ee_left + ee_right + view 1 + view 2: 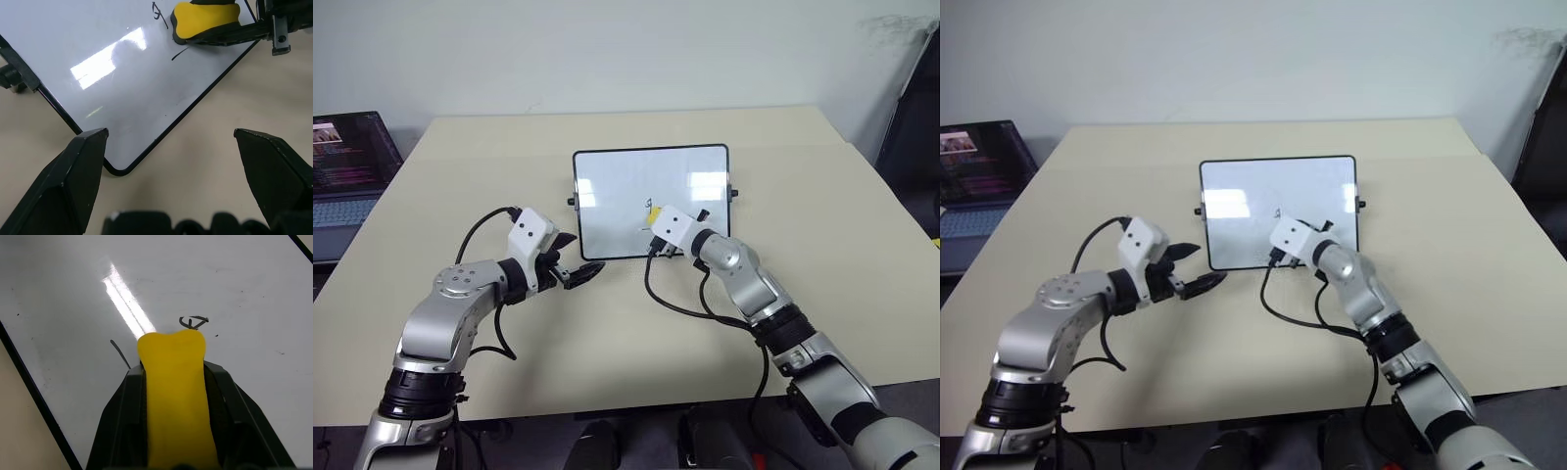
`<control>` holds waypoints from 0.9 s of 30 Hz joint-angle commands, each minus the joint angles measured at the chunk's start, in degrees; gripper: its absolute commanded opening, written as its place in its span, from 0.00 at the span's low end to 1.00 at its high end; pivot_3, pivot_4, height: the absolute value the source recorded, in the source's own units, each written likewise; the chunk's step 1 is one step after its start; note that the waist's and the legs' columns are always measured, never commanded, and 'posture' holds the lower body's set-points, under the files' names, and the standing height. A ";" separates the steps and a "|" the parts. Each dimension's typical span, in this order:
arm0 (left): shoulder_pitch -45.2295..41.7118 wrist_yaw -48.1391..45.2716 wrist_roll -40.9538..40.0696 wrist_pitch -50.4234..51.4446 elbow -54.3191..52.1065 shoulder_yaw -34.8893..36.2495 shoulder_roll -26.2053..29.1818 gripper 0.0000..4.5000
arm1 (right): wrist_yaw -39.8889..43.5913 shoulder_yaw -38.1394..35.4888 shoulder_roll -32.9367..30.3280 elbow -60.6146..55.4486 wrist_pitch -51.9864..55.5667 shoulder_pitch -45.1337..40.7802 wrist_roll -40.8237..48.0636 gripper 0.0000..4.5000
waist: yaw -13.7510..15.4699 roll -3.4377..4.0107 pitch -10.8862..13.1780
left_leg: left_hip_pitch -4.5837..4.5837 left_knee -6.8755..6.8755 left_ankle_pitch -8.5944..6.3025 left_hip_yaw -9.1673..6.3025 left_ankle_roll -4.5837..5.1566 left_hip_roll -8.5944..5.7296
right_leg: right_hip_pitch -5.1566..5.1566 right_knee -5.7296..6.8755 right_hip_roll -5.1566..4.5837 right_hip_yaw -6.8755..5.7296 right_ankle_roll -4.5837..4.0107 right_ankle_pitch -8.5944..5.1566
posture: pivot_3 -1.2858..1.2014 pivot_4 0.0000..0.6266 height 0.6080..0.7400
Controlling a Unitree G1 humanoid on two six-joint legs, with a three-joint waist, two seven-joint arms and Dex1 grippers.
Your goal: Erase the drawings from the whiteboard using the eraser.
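Eraser on the board, wiping under way

Head view: on the table (822,225) lies the whiteboard (607,186); the right gripper (658,227), clamped on the yellow eraser (653,211), rests over the board's lower middle beside the drawings (648,204); the left gripper (570,262) hovers spread wide and empty off the board's near left corner; a laptop (347,162) sits at far left. Left wrist view: one scribble and a dash remain just by the eraser. Right wrist view: jaws pinch the block's sides; next, probably, a pressed sweep across both marks.
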 commanded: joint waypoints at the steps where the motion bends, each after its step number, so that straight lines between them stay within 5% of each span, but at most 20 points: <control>1: -0.63 -0.23 -0.49 -0.40 -1.30 0.45 0.66 1.00 | -3.13 -3.80 -0.10 1.57 0.65 -3.27 0.31 0.26 | 0.00 0.00 0.00 | 0.00 0.00 0.00 -0.01 0.00 0.00 | 0.00 0.00 0.00 -0.01 0.00 0.00 | 0.52 0.24 1.00; 27: 0.35 0.39 -0.71 -0.26 -2.23 0.59 0.26 1.00 | 4.31 2.72 -0.91 7.04 -0.57 -3.66 -2.71 0.26 | -0.38 -0.01 -0.01 | 0.00 -0.04 0.00 -0.02 0.00 0.02 | 0.00 -0.03 0.00 0.01 -0.01 0.00 | 0.52 0.24 1.00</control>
